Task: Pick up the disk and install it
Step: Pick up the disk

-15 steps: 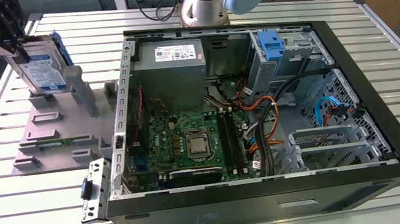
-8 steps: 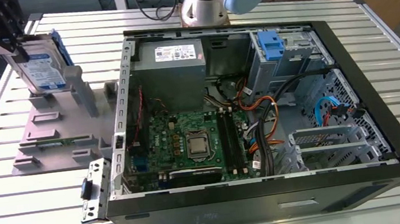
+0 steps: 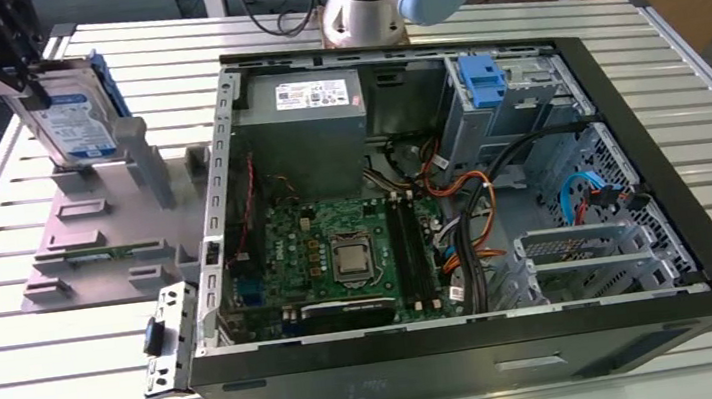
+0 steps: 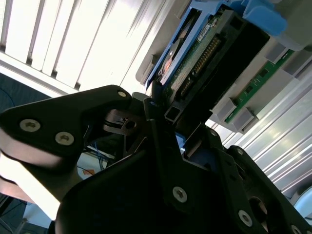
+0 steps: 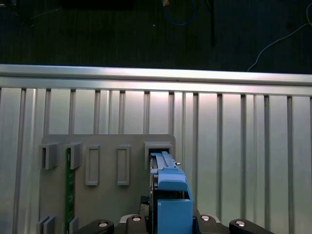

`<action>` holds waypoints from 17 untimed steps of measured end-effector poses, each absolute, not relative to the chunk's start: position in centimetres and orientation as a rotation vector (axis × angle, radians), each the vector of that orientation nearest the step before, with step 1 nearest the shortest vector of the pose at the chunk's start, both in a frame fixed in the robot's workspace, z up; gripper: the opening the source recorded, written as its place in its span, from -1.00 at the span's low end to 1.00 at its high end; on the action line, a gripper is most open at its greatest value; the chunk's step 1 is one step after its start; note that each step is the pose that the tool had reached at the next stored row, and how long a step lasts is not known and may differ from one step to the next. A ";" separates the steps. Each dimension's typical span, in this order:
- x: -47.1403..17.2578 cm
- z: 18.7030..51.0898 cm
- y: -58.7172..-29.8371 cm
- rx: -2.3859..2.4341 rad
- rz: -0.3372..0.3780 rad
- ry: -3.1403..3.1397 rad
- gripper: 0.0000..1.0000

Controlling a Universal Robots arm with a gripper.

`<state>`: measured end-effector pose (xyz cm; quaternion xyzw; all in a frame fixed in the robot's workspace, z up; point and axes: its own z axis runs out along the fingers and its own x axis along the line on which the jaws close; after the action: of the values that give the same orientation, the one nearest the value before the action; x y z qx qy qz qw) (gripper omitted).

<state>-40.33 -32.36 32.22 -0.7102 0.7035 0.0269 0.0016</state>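
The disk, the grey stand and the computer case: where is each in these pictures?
disk (image 3: 76,119): exterior view, on its white-and-blue label.
grey stand (image 3: 98,229): exterior view, on its flat base.
computer case (image 3: 415,364): exterior view, on its black outer wall.

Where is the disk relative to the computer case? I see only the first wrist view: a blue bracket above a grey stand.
Observer: In the exterior view the disk stands on edge over the grey stand, outside the open computer case, at the exterior view's left of it.
Operator: Does the gripper hold it?
Observer: Yes. In the exterior view the gripper is closed on the disk's upper end.
Operator: What is on the disk's flat face?
Observer: The second wrist view shows a green circuit board with connector pins on one face.
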 end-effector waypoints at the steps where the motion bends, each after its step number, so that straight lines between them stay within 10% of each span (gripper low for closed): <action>1: -40.3 32.2 -32.4 -2.229 0.084 2.208 -0.26; 17: -40.3 32.8 -32.4 -2.229 0.084 2.208 -0.26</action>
<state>-40.32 -32.36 32.76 -0.7102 0.7035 0.0269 0.0016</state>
